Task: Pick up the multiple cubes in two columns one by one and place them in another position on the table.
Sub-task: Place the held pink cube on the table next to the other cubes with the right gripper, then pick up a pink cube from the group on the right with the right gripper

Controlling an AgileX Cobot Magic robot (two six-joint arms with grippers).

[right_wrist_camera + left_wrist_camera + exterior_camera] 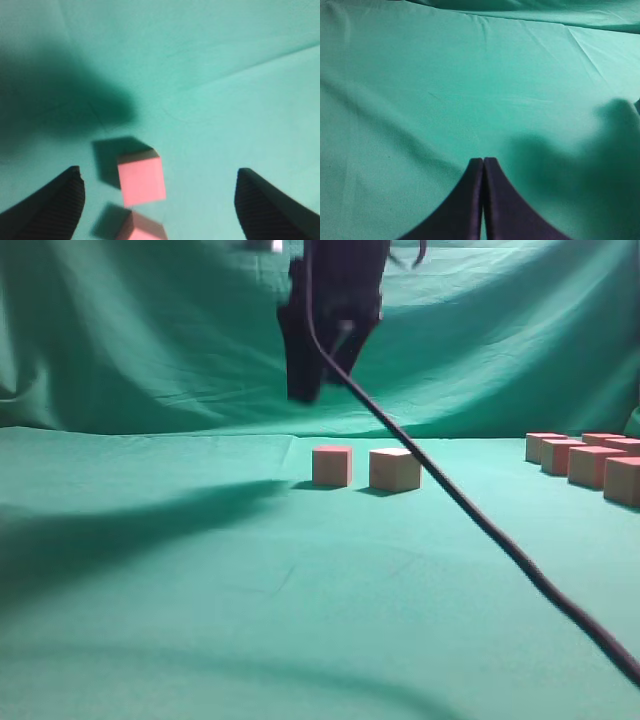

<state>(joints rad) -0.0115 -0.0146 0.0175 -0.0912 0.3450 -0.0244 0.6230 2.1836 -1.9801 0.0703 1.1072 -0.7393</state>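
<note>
Right gripper [160, 200] above two cubes, fingers wide apart, holding nothing.
Cube pair [365, 468] sits mid-table [250, 580]; remaining cubes [590, 460] clustered far right. Left gripper [483, 162] fingers pressed together, empty. No readable markings anywhere.

Eight cubes [331, 465], one cable [480, 515], one table [200, 590]

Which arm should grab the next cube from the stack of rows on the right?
Right. Its gripper hangs open and empty above the two placed cubes, on the side of the remaining cubes. The left gripper is shut over bare table, no cube in its view.
</note>
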